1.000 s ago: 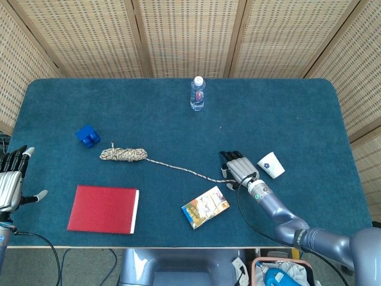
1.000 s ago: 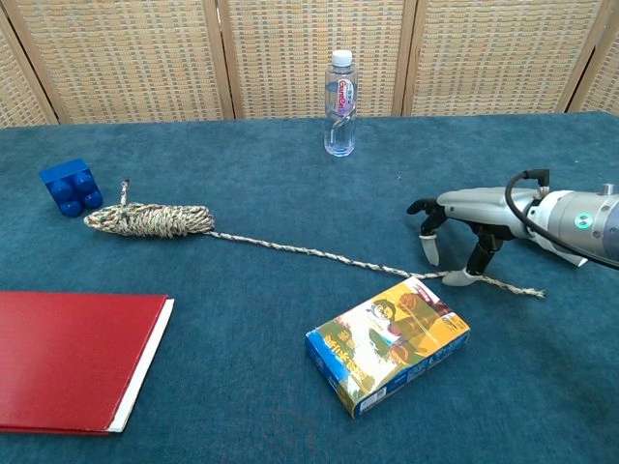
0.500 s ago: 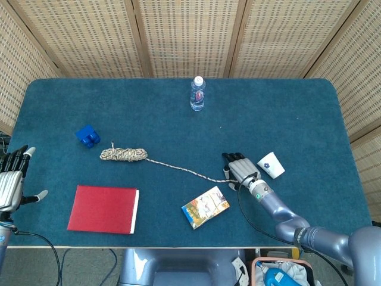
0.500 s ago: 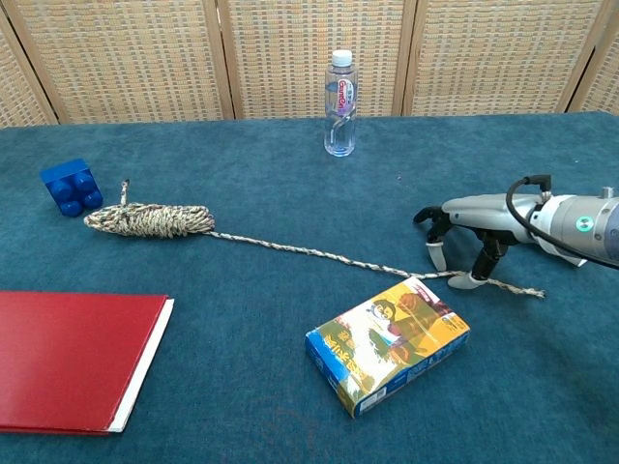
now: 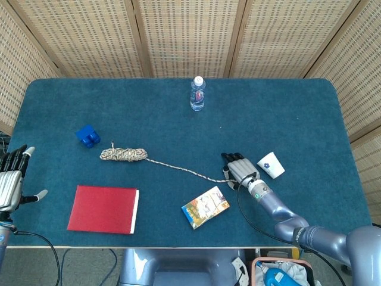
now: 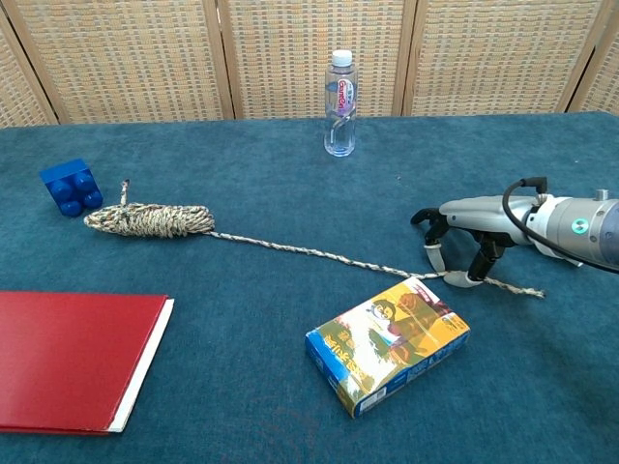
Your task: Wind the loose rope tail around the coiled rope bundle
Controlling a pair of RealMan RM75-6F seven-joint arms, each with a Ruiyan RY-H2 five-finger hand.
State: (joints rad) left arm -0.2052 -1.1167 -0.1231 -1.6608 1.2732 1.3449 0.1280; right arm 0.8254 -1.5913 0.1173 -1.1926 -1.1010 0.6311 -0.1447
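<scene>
The coiled rope bundle (image 5: 124, 154) (image 6: 150, 219) lies left of centre on the blue table. Its loose tail (image 5: 184, 170) (image 6: 319, 254) runs flat to the right and ends just past my right hand (image 5: 238, 170) (image 6: 464, 232). That hand arches over the tail near its end, fingers curled downward, and the thumb tip (image 6: 471, 280) touches the rope on the cloth. The rope is not lifted. My left hand (image 5: 12, 182) hovers off the table's left edge, fingers spread and holding nothing; the chest view does not show it.
A picture box (image 5: 205, 207) (image 6: 389, 341) lies just in front of the tail. A white cup (image 5: 271, 164) lies right of my right hand. A red book (image 5: 102, 208), a blue block (image 5: 87, 136) and a water bottle (image 5: 197, 93) are farther off.
My right hand's fingers have curled in closer over the rope tail and the hand has settled slightly lower. The rope, the bundle and my left hand have not moved.
</scene>
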